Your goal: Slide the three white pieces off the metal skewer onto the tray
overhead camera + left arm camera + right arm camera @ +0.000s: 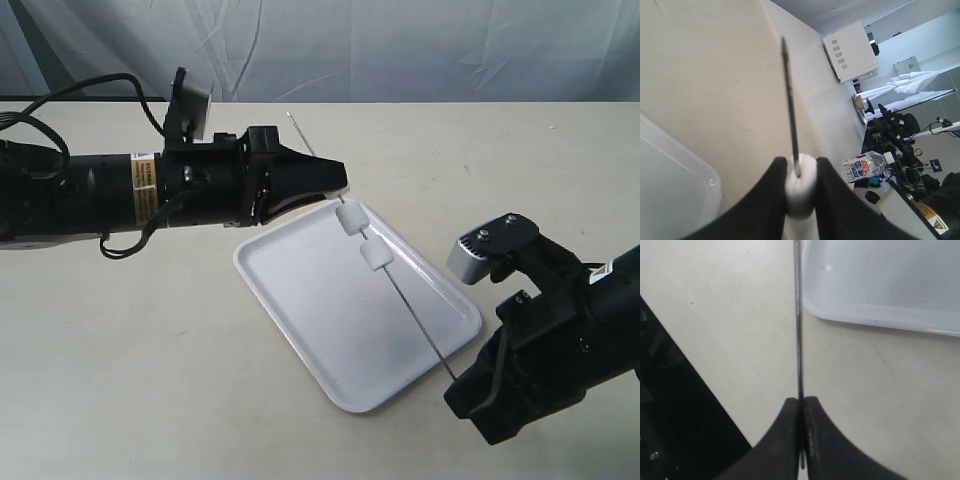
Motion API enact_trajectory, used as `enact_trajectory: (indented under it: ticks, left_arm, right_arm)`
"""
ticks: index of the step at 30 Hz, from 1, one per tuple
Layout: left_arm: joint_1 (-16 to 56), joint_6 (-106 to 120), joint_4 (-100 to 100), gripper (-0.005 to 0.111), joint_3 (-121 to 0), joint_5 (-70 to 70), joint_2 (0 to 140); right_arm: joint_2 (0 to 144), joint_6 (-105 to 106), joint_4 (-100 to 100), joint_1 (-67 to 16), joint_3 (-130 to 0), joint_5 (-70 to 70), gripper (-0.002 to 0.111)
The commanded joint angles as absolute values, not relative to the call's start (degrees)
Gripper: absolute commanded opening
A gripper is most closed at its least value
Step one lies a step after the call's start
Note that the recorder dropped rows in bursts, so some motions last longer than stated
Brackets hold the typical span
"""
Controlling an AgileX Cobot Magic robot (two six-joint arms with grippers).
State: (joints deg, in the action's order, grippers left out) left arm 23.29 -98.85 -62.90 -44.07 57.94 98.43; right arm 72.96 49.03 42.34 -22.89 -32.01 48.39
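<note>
The metal skewer slants above the white tray. My left gripper is shut on one white piece threaded on the skewer; in the exterior view the fingers hide that piece. Two more white pieces sit on the rod just past those fingers, over the tray. My right gripper is shut on the skewer's near end, just beyond the tray's corner. The pointed far end sticks out behind my left gripper. In its wrist view, my right gripper has the rod pinched between the pads.
The tray lies on a pale tabletop. Beyond the table's far edge stand a white box, a water bottle and dark equipment. A dark area lies past the table edge near my right gripper.
</note>
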Motion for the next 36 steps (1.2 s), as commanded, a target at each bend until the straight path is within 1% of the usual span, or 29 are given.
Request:
enact_trajectory:
  ticks: [1, 15, 21, 29, 36]
  left_arm:
    - [23.5, -98.6, -62.3, 0.018, -44.2, 58.0, 98.7]
    - [23.5, -98.6, -61.2, 0.018, -44.2, 57.9, 98.7]
    - [23.5, -98.6, -61.3, 0.012, -44.2, 57.9, 98.7]
    - [23.5, -98.3, -60.9, 0.012, -44.2, 57.9, 98.7]
    - [23.5, -97.7, -56.5, 0.012, -44.2, 58.4, 98.7]
  right_arm:
    - [72.4, 49.7, 42.9, -23.0, -32.4, 48.5, -0.001]
    - [72.4, 49.9, 42.9, -23.0, -32.4, 48.5, -0.001]
    - [72.4, 49.9, 42.9, -23.0, -32.4, 48.5, -0.001]
    - [72.4, 49.9, 42.7, -23.0, -32.3, 49.6, -0.001]
    - [72.4, 49.9, 42.7, -23.0, -31.1, 50.0, -0.001]
